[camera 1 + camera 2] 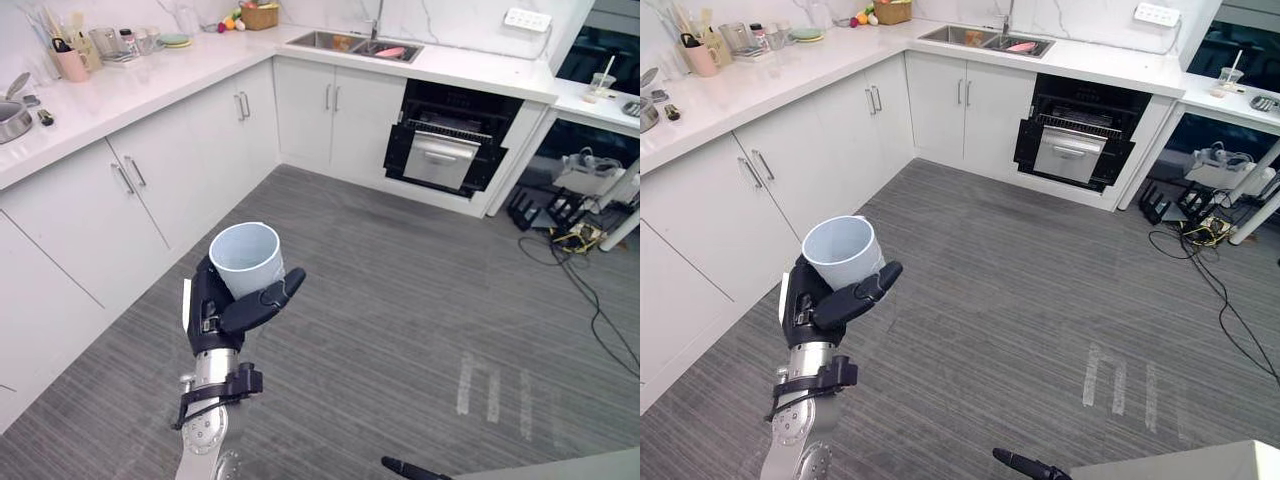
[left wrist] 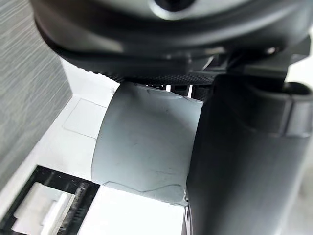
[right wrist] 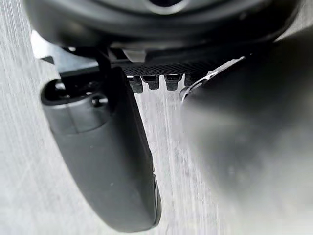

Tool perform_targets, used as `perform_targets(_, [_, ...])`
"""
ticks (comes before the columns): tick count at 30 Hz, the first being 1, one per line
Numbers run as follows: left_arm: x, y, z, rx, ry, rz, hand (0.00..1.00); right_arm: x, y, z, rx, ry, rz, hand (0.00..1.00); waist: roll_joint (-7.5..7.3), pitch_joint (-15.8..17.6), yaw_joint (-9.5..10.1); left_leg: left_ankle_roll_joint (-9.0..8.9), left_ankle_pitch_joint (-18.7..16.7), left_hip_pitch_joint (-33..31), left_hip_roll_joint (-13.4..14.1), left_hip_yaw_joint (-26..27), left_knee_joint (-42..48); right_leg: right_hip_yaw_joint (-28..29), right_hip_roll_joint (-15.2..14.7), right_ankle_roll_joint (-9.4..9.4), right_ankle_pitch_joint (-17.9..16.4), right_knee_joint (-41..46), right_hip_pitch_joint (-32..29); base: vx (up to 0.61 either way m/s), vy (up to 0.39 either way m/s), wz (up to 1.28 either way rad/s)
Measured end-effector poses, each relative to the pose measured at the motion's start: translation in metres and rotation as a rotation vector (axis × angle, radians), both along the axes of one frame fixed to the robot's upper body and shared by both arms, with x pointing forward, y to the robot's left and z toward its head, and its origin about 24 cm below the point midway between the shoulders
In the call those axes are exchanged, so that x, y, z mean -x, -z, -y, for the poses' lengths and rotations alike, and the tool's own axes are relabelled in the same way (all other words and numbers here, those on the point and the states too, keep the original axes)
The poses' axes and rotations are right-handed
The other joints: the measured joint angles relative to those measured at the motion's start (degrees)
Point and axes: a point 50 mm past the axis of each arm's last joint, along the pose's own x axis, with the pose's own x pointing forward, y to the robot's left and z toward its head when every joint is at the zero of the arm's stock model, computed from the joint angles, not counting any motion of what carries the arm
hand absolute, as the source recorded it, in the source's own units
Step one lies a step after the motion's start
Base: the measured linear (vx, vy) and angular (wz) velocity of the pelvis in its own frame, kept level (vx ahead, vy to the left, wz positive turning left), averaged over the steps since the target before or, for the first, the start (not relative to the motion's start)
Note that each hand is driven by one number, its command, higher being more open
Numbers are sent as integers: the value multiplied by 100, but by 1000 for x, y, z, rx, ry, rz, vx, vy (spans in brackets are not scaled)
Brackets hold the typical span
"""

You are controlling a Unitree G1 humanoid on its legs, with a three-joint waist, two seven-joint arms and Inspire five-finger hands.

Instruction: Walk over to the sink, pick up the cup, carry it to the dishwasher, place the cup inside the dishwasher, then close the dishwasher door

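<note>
here, cup (image 1: pixel 246 258) upright, gripped in left hand (image 1: pixel 228 310)

The grey floor (image 1: pixel 400 270) lies bare and wide between the near edge and the dishwasher (image 1: pixel 452 105) under the far counter (image 1: pixel 470 72) — nothing stands on that stretch. White cabinets (image 1: pixel 90 220) wall in the whole left side, and the left hand (image 1: pixel 215 305), curled round the cup (image 1: pixel 247 258), hangs over the floor near their fronts. The dishwasher's silvery door panel (image 1: pixel 440 160) leans across the lower part of its dark mouth, leaving a gap above. To the right, cables (image 1: pixel 585 275) and dark clutter (image 1: pixel 545 208) crowd the floor.
</note>
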Motion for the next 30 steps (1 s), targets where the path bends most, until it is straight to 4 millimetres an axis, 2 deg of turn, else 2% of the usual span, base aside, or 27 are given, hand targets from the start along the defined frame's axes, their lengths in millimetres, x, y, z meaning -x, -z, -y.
perform_targets(1, [1,1,-1,4,0,-2,0,7,1,0,-14,-3,-13,100,-65,-20,-12,-40,-100,-220,12,47,637,-7,-98,-19,-236,342,-58,114,-83,26])
perform_targets(2, [3,1,-3,6,-8,-5,0,9,1,0,-14,-8,-17,100,-70,-19,4,-51,-106,-480,51,134,1217,-15,-160,-20,-338,518,-123,108,-87,18])
perform_targets(3, [8,2,-4,22,-30,-8,0,11,0,5,-5,-12,-13,100,4,7,10,-144,-26,-977,267,317,2354,-26,-169,-49,-458,668,-111,106,-60,2])
perform_targets(4, [12,2,-6,32,-44,-11,0,11,-1,9,4,-18,-9,100,66,26,37,-146,-157,-1416,617,462,3268,-55,-89,-104,-528,671,5,175,-52,0])
perform_targets(5, [13,2,-7,30,-48,-11,0,11,-2,9,6,-20,-10,100,71,33,65,-187,-251,-1534,743,490,3461,-62,-80,-119,-572,664,89,182,-16,4])
perform_targets(7, [13,1,-10,22,-57,-6,0,12,-1,7,6,-26,-20,100,9,96,134,-234,-387,-1692,869,541,3086,-81,-165,-109,-707,656,320,180,15,14])
perform_targets(8, [14,2,-15,13,-70,-3,0,13,-1,9,13,-31,-30,100,-58,179,155,-351,-259,-1822,719,462,1991,-148,-404,-57,-876,650,527,249,91,21])
perform_targets(9, [15,2,-16,13,-78,-5,0,13,-1,11,18,-32,-36,100,-64,184,175,-421,-101,-1880,625,364,1511,-154,-477,-13,-925,626,581,260,122,17])
perform_targets(10, [16,2,-18,15,-87,-6,0,15,0,13,23,-33,-45,100,-64,188,201,-449,159,-1910,535,216,968,-144,-549,46,-965,598,638,259,154,-4])
perform_targets(11, [19,4,-21,13,-105,-10,0,18,1,16,32,-38,-67,100,-47,203,291,-580,862,-1901,427,-94,144,-88,-635,177,-1045,505,825,303,203,-15])
perform_targets(12, [21,5,-24,11,-121,-14,0,21,2,17,36,-42,-82,100,-55,204,366,-678,1326,-1839,395,-156,-59,-44,-700,274,-1125,449,953,419,282,-24])
perform_targets(13, [21,9,-26,8,-138,-18,0,24,4,17,39,-43,-95,100,-95,219,459,-449,1685,-1811,263,-172,97,-1,-832,400,-1233,396,1110,297,207,-21])
perform_targets(14, [20,10,-28,7,-145,-21,0,25,4,17,38,-38,-103,100,-101,219,489,-289,1547,-1864,189,-157,353,17,-913,421,-1286,379,1157,405,249,-11])
perform_targets(15, [20,14,-31,10,-156,-37,0,25,5,18,41,-27,-111,100,-187,218,475,-197,1152,-2028,120,-61,786,78,-997,494,-1249,374,1210,416,231,2])
perform_targets(17, [17,22,-32,18,-152,-70,0,28,6,16,37,3,-114,100,-269,173,448,-55,787,-2112,37,8,1257,207,-1148,615,-1088,633,1200,516,285,6])
perform_targets(18, [15,23,-31,8,-134,-88,0,33,7,14,29,36,-121,100,-415,37,450,52,469,-2046,-75,83,1435,177,-1309,746,-951,1096,1096,438,231,-1])
perform_targets(20, [11,21,-30,3,-115,-84,0,35,8,12,28,43,-125,100,-521,-40,453,118,275,-1858,-161,176,1405,77,-1511,741,-684,1699,893,379,193,-16])
perform_targets(21, [8,16,-28,-1,-100,-73,0,34,8,11,31,47,-114,100,-613,-98,450,130,111,-1499,-294,270,1134,-122,-1822,663,-98,2559,562,407,214,-30])
perform_targets(22, [7,13,-27,-4,-89,-64,0,32,7,12,35,56,-102,100,-609,-108,413,167,70,-1191,-364,276,846,27,-1898,698,419,3140,296,491,243,-31])
perform_targets(23, [5,11,-24,-16,-69,-56,0,33,7,9,25,66,-97,100,-554,-168,386,120,134,-772,-372,222,372,427,-1585,947,413,3937,-177,416,189,-16])
perform_targets(24, [5,10,-23,-25,-57,-54,0,34,8,5,13,72,-95,100,-528,-207,349,108,203,-557,-368,175,99,448,-1409,960,343,4198,-381,419,153,-2])
perform_targets(25, [4,8,-20,-31,-39,-43,0,30,8,-1,-8,105,-65,100,-478,-261,231,138,346,-151,-370,92,-411,265,-1158,875,94,4427,-759,418,105,9])
perform_targets(26, [2,5,-16,-34,-26,-26,0,25,7,-4,-15,111,-40,100,-451,-261,151,189,439,103,-380,58,-733,15,-1038,757,-133,4401,-1071,506,83,11])
perform_targets(27, [-4,-1,-9,-38,5,-1,0,19,5,-6,-19,114,-7,100,-426,-252,106,194,477,395,-389,18,-1012,-303,-927,494,-367,4125,-1509,422,34,9])
perform_targets(28, [-7,-3,-5,-36,22,11,0,16,4,-7,-19,117,10,100,-416,-245,78,184,471,516,-387,-17,-1106,-433,-883,354,-450,3909,-1699,442,4,19])
perform_targets(29, [-12,-7,3,-31,61,30,0,13,1,-8,-24,127,41,100,-389,-227,-13,109,423,785,-369,-134,-1239,-620,-815,208,-519,3296,-2042,365,-14,34])
perform_targets(30, [-14,-9,9,-27,89,39,0,10,-1,-10,-28,128,66,100,-359,-206,-97,10,352,978,-322,-196,-1230,-662,-768,177,-451,2706,-2201,481,-43,52])
